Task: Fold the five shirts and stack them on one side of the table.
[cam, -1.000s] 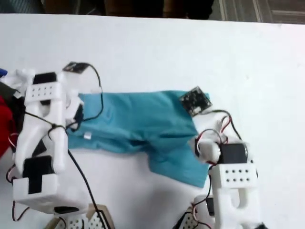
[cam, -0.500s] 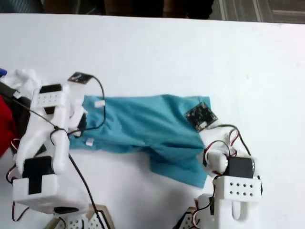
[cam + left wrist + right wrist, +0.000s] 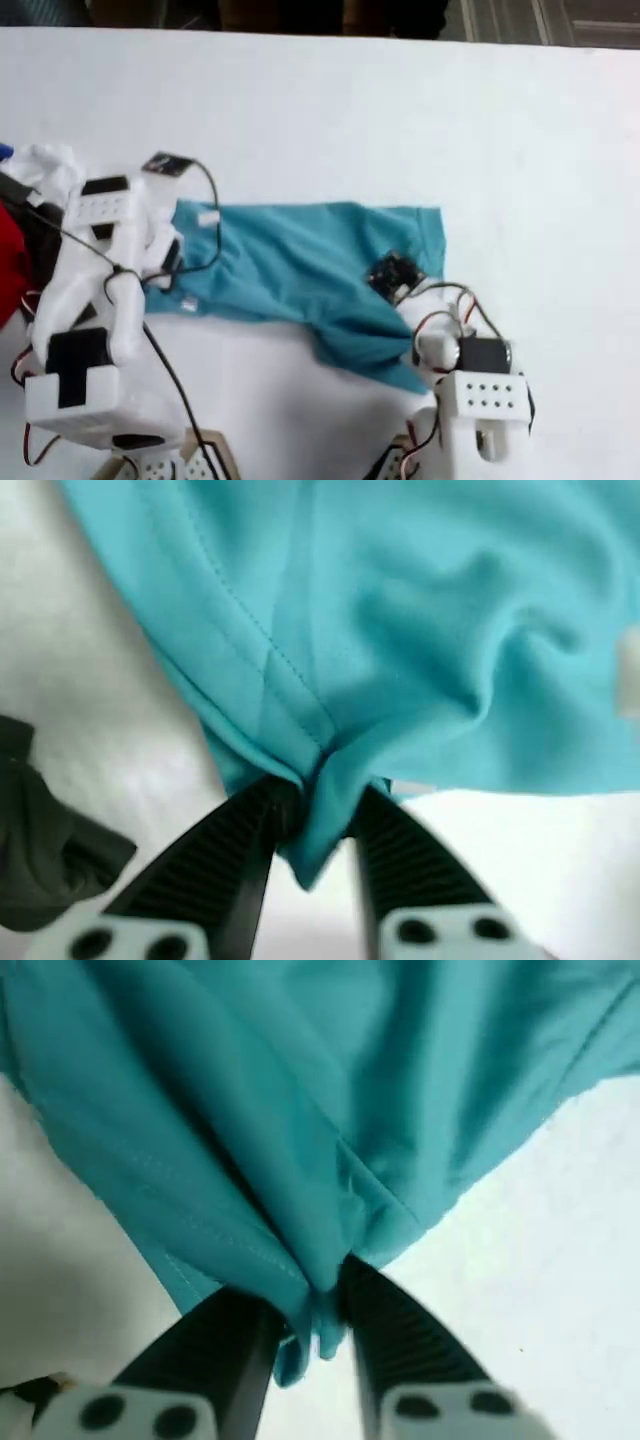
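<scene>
Risk: each grip is only a thin pinch of hem, so an uneven pull could slip the cloth free or skew the fold. Position: teal shirt (image 3: 300,265) lies mid-surface (image 3: 400,100), partly folded. Pose: left hand (image 3: 315,812) clamped on one end, right hand (image 3: 312,1305) clamped on the other, both low over the cloth.

I take this for a robotics lab or a maker's workroom rather than a home: my left arm (image 3: 88,290) and right arm (image 3: 482,395) are bare white plastic shells with loose wires (image 3: 168,375) and an uncovered circuit board (image 3: 392,272), set at a plain white bench (image 3: 300,100), with grey ribbed flooring (image 3: 570,20) beyond its far edge
</scene>
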Robot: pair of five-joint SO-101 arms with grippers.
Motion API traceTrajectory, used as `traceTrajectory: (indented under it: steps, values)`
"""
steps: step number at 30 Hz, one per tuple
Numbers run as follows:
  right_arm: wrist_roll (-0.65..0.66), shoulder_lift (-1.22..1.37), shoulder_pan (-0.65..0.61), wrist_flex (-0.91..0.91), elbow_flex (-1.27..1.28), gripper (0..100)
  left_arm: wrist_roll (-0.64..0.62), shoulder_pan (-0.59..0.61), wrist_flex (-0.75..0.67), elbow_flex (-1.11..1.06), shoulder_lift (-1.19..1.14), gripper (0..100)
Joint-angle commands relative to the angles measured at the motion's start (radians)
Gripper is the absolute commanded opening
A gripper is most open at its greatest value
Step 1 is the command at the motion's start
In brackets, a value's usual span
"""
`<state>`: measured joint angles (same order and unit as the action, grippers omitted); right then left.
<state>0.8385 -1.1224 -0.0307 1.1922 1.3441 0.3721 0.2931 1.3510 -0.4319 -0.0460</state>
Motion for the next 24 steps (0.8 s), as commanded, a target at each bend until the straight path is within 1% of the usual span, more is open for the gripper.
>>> traceTrajectory:
  steps: [1,4,8,10,12,14,15,17,19,22,24]
  values:
    - [0.003,-0.022,-0.018,-0.005,-0.034,15.4,0.006,0.035,0.046,0.015,0.054,21]
    - [0.003,-0.022,-0.016,0.053,-0.144,16.4,0.041,0.089,0.094,0.061,0.054,21]
    - [-0.003,-0.022,-0.016,0.147,-0.356,14.9,0.077,0.164,0.249,0.24,0.054,21]
    - [-0.054,-0.015,-0.01,0.154,-0.457,13.7,0.097,0.192,0.331,0.366,0.054,21]
    - [-0.124,-0.01,-0.01,0.131,-0.525,9.4,0.094,0.198,0.374,0.476,0.048,16]
    - [-0.195,0.007,-0.015,0.067,-0.54,1.2,0.072,0.178,0.379,0.53,0.044,6]
    - [-0.221,0.024,-0.015,0.041,-0.54,1.8,0.055,0.157,0.37,0.535,0.044,1]
    - [-0.259,0.074,-0.015,0.008,-0.539,3.6,0.04,0.107,0.368,0.533,0.043,5]
    - [-0.275,0.137,-0.015,-0.012,-0.54,2.5,0.023,0.055,0.354,0.532,0.043,4]
    - [-0.278,0.231,-0.015,-0.035,-0.54,2.5,-0.043,0.0,0.299,0.51,0.041,3]
    - [-0.278,0.286,-0.016,-0.081,-0.54,2.4,-0.049,-0.048,0.259,0.467,0.035,3]
